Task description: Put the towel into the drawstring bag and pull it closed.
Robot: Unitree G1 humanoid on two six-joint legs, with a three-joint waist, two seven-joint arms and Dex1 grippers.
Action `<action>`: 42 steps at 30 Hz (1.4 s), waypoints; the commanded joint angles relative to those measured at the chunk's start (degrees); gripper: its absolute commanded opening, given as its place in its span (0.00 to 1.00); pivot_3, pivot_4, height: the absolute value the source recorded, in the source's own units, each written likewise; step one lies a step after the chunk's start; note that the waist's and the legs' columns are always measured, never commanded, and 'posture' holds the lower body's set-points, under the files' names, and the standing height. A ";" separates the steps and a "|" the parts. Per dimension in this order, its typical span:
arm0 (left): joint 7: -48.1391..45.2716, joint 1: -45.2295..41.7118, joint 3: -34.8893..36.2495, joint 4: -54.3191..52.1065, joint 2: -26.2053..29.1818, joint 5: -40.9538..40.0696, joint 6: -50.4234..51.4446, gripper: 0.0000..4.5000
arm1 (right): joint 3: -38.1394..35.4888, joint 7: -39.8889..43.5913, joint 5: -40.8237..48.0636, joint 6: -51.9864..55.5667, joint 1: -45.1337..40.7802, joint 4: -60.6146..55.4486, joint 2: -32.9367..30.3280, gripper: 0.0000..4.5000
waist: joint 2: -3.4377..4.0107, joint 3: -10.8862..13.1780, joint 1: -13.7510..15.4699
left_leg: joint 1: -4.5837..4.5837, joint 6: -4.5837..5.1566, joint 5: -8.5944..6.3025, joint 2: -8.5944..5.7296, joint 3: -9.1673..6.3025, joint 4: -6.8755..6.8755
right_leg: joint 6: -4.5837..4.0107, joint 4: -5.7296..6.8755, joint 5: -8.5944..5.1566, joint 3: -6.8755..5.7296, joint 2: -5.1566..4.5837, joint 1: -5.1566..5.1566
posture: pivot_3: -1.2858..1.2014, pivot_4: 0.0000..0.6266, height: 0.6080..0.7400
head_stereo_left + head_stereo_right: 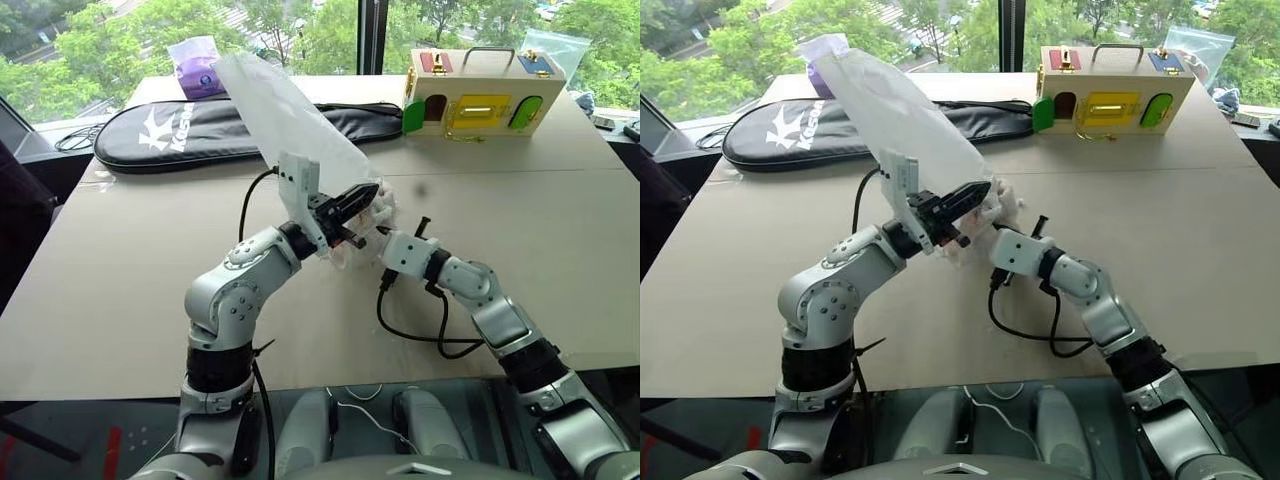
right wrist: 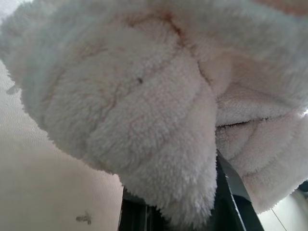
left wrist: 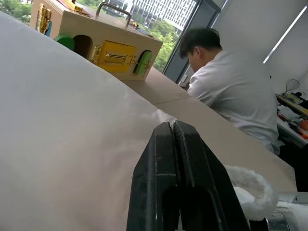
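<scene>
A: Where is the thin white semi-sheer drawstring bag (image 1: 290, 125) held?

B: It is held up above the tan worktop (image 1: 110, 270), its fabric pinched in the tightly closed left gripper (image 1: 352, 205) and its body slanting up and away towards the long black racket cover (image 1: 200, 128). The fuzzy off-white towel (image 2: 144, 110) is bunched just beside that gripper, at the lower end of the bag, and is clamped in the nearly closed right gripper (image 1: 381, 230).

A: What could go wrong?

B: The mouth is probably pinched flat by the left gripper, so the towel may be pushed against closed fabric and bunch outside. The thin cloth could also be slipped from the grip, or the cords missed. A wooden latch box (image 1: 482, 98) stands well apart.
</scene>
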 commanded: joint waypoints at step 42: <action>-4.79 0.74 4.53 9.91 6.56 -12.07 0.46 0.00 | -19.42 -41.67 86.81 57.63 5.61 -18.53 4.60 0.79 | 0.17 0.10 -0.22 | -0.08 0.26 -0.14 0.04 0.01 0.00 | 0.00 0.06 -0.02 -0.02 0.05 -0.08 | 0.52 0.24 1.00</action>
